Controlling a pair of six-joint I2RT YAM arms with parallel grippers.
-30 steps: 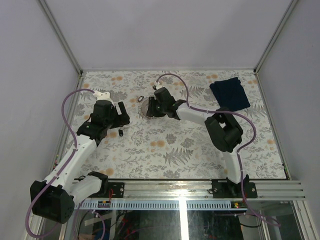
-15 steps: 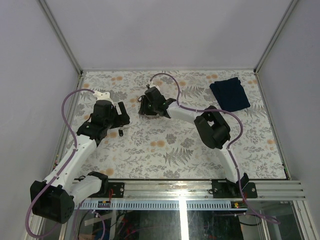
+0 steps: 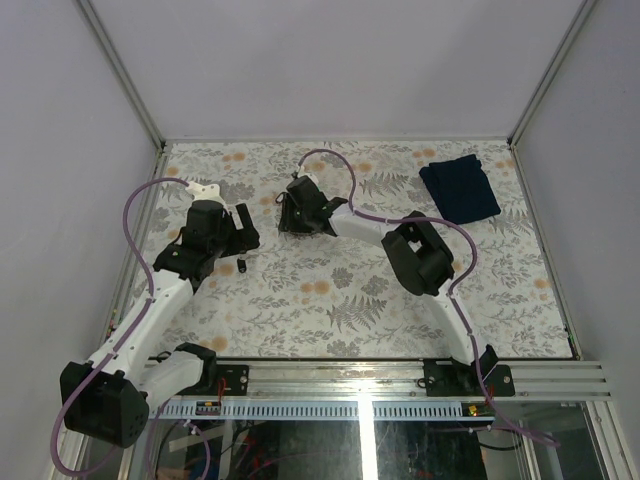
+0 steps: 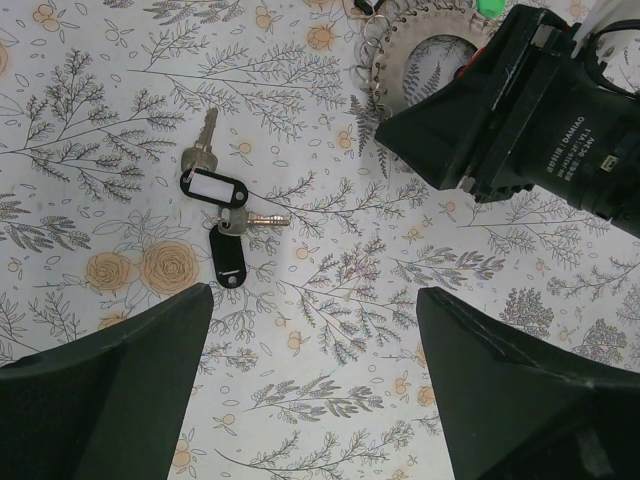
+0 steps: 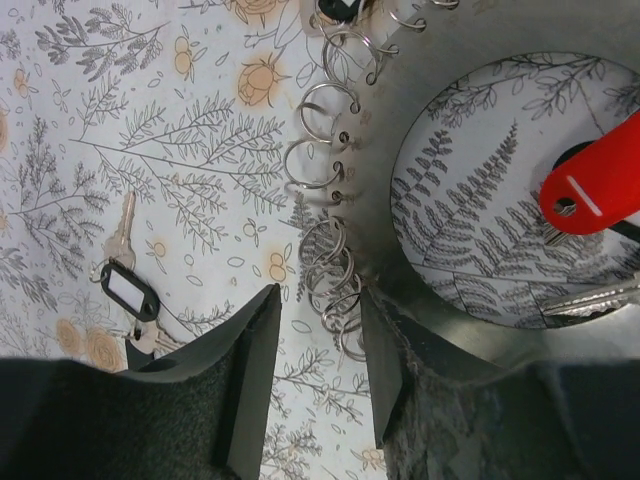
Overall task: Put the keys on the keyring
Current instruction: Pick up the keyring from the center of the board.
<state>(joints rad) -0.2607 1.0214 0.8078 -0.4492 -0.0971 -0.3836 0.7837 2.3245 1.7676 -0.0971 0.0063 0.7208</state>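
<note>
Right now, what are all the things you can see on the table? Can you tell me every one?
table: one, white with grey leaves and orange flowers, under everything.
cloth: one, dark blue, folded, far right corner.
keyring: one, silvery hoop edged with many small rings, far middle.
red tag: one, red, inside the hoop.
green tag: one, green, beside the hoop.
keys: two showing, silvery with two black tags, loose on the table left of the keyring.
left gripper: one, black, open, by the keys.
right gripper: one, black, open, fingers astride the hoop's small rings.
</note>
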